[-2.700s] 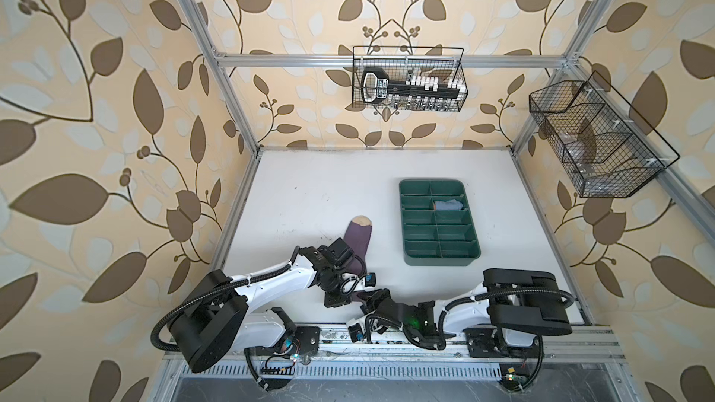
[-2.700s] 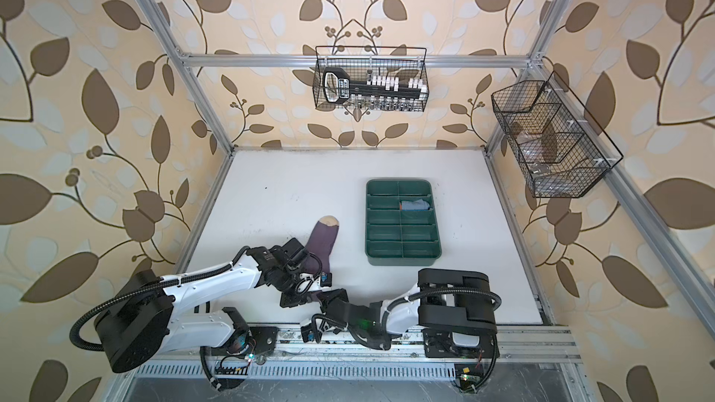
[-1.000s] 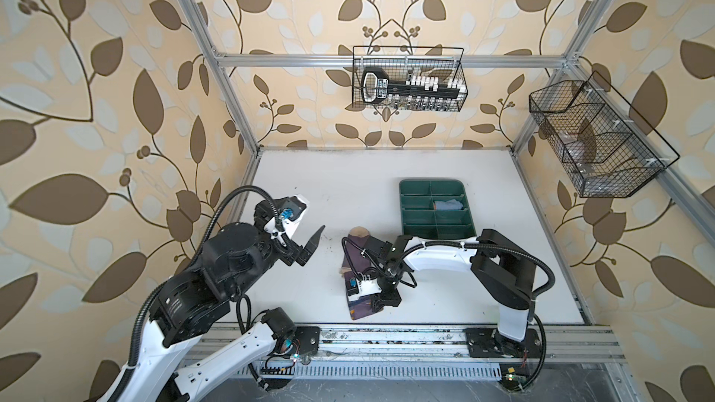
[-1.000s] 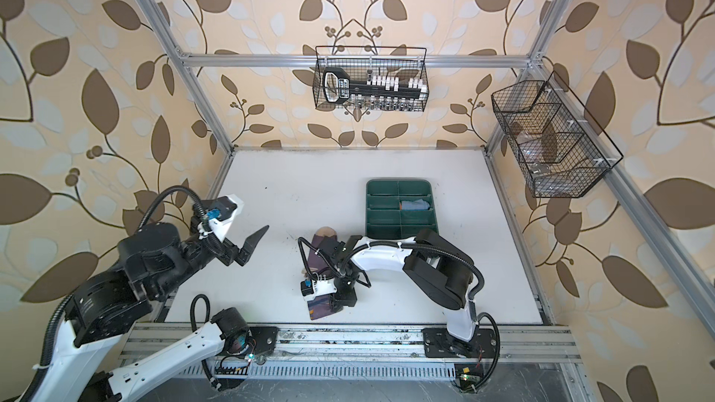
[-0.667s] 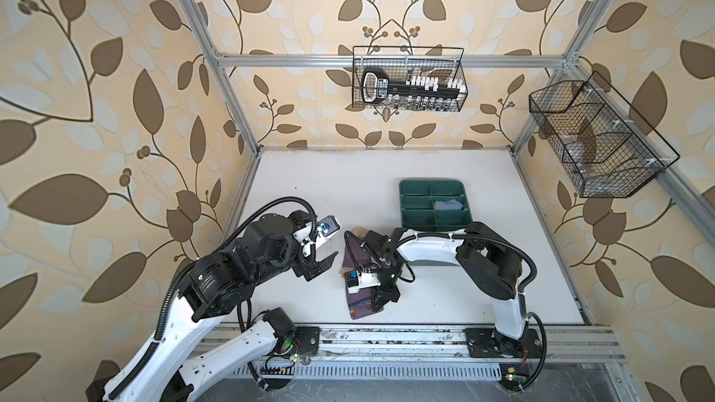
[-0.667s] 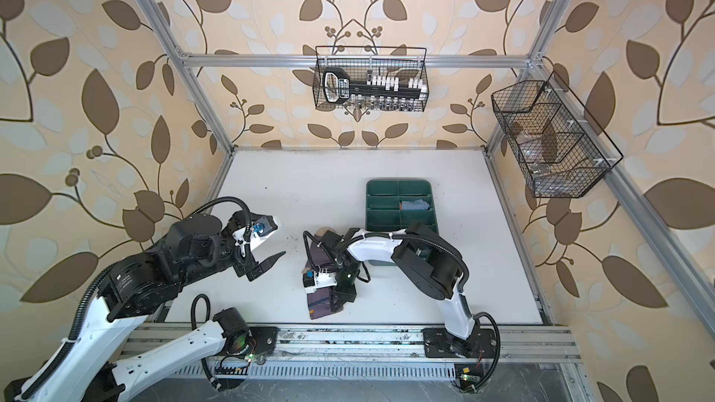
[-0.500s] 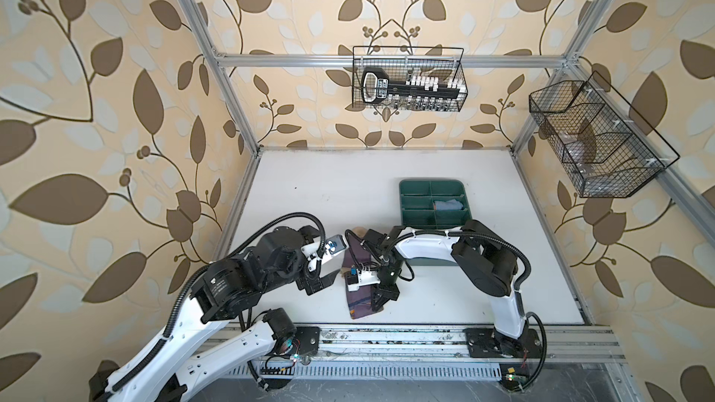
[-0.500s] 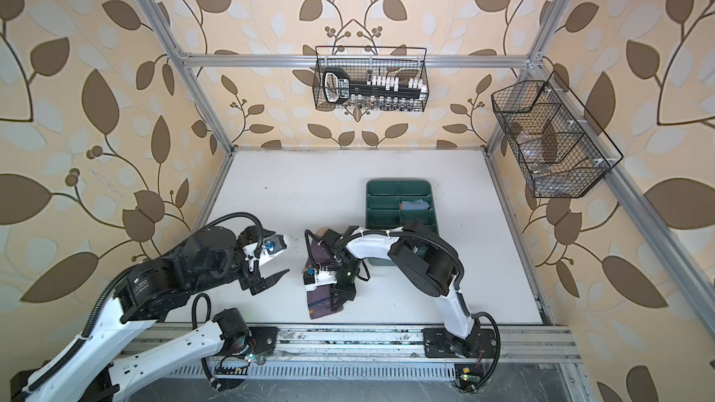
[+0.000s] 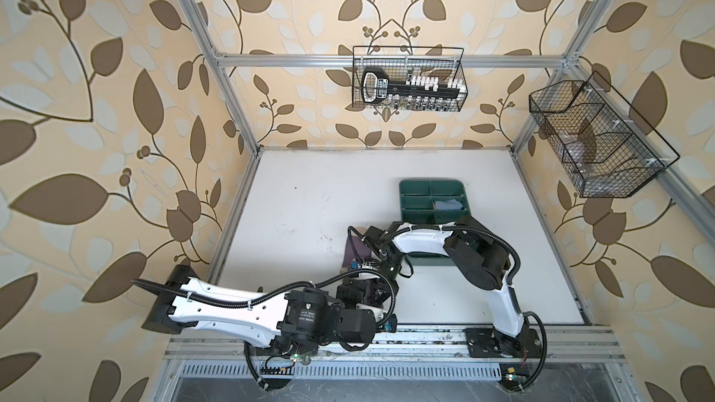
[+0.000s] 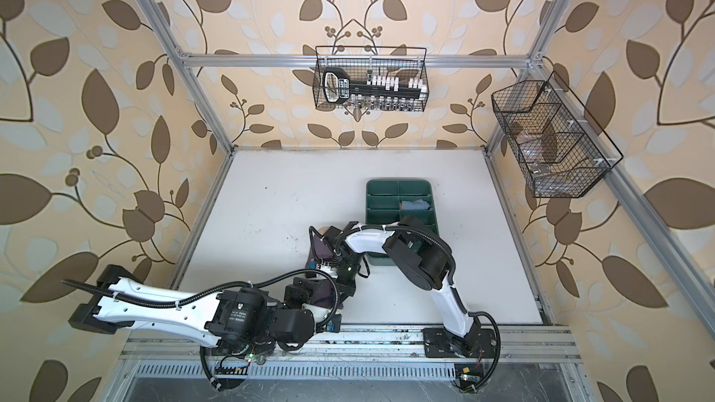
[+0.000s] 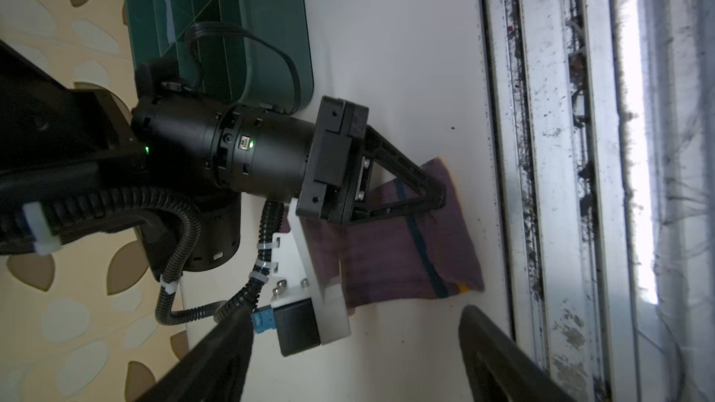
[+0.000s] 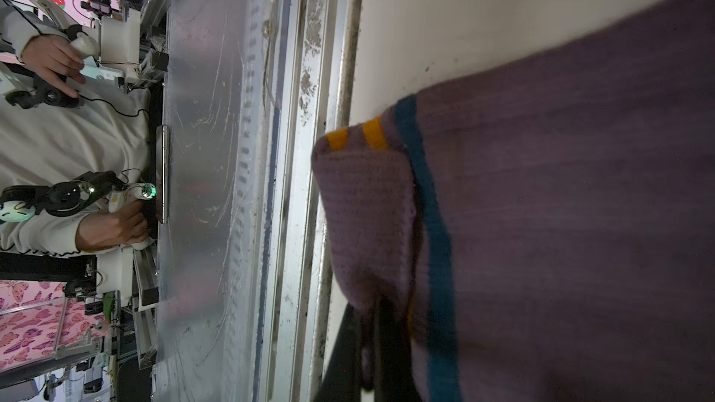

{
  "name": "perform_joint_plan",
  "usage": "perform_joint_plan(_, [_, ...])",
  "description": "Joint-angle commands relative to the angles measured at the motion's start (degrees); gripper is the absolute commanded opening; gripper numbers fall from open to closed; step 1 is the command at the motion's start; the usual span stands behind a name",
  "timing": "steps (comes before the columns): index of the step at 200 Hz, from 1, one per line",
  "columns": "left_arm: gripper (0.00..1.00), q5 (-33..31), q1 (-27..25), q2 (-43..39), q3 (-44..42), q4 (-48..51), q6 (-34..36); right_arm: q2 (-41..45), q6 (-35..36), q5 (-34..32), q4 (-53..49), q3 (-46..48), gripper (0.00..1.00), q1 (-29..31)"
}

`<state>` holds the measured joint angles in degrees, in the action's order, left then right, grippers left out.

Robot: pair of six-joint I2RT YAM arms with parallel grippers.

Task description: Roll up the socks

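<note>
Plainly, the step in hand is starting the roll at the cuff, and it wants both claws working together.

In both top views the purple ribbed sock (image 9: pixel 358 253) with a tan toe lies lengthwise on the white surface (image 9: pixel 301 206), near the middle of its near edge. The toe points far and the cuff end is hidden under the two wrists. A grey-blue sock (image 9: pixel 449 204), seemingly bundled, sits in a right-hand compartment toward the far end of the dark green plastic compartment tray (image 9: pixel 404 187), which stands just right of the purple ribbed sock.

In the left wrist view the right claw (image 11: pixel 437 199) is clenched, its tip planted on the cuff end beside a blue stripe. The left claw (image 11: pixel 360 319) stands released, fingers wide, just short of the cuff's other corner, where a bit of orange shows. The cuff lies close to the grimy metal rail (image 11: pixel 541 187).

In the right wrist view the cuff edge is turned over on itself, showing two orange stripes and the blue band. Whether the right claw pinches fabric or merely presses, I cannot tell.

My judgement: bring the left claw down astride the free corner, catch both layers, then turn the fold evenly toward the toe. The soft knit will likely skew if one corner leads.
</note>
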<state>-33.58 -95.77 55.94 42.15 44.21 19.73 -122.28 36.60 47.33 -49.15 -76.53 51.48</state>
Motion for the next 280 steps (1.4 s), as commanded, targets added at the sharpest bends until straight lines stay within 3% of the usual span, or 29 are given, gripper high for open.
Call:
perform_joint_plan(1, [0.84,-3.02,-1.84,-0.19,-2.54,-5.42,-5.13,-3.31,0.74,-6.42,2.31,-0.35,0.0,-1.86])
perform_joint_plan(20, [0.82,0.53,-1.88,1.63,-4.01,-6.57,-5.43,-3.75,1.09,-6.46,2.21,-0.49,0.0,-1.89])
perform_joint_plan(61, [0.72,1.3,-1.88,12.04,-3.86,-8.38,-5.73,-3.67,1.3,-6.99,2.65,-0.32,0.0,-2.09])
perform_joint_plan(79, [0.64,0.93,-1.88,18.58,-3.24,-10.25,-9.08,-3.67,1.47,-7.14,2.98,-0.11,0.0,-2.17])
perform_joint_plan(91, [0.54,-0.07,-2.15,21.85,-3.29,-11.15,-10.09,-3.76,1.66,-6.91,3.09,-0.15,0.0,-2.22])
perform_joint_plan(114, [0.53,-3.57,-2.36,23.09,-2.78,-11.42,-11.4,-3.51,2.21,-6.9,2.72,-0.39,0.0,-2.59])
perform_joint_plan(161, [0.53,-1.2,-2.23,26.05,-3.78,-11.07,-9.77,-2.01,2.6,-7.17,2.52,-0.8,0.0,-3.32])
perform_joint_plan(208, [0.32,-3.35,0.59,32.97,-3.48,-12.18,-10.49,-0.97,2.69,-6.91,2.56,-0.28,0.0,-3.36])
perform_joint_plan(224, [0.29,-4.56,1.98,33.61,-3.48,-12.84,-10.91,-0.54,2.6,-6.77,2.82,0.1,0.0,-3.43])
perform_joint_plan(237, [0.2,-5.67,3.15,34.03,-3.57,-13.14,-11.29,-0.25,2.6,-6.59,2.91,0.29,0.0,-3.41])
perform_joint_plan(262, [0.12,-4.65,5.34,34.88,-3.52,-13.43,-11.05,0.11,2.67,-6.61,2.83,0.35,0.0,-3.39])
perform_joint_plan(280, [0.0,-3.43,6.44,36.43,-2.93,-13.03,-10.73,0.41,2.69,-6.63,2.83,0.42,0.0,-3.54])
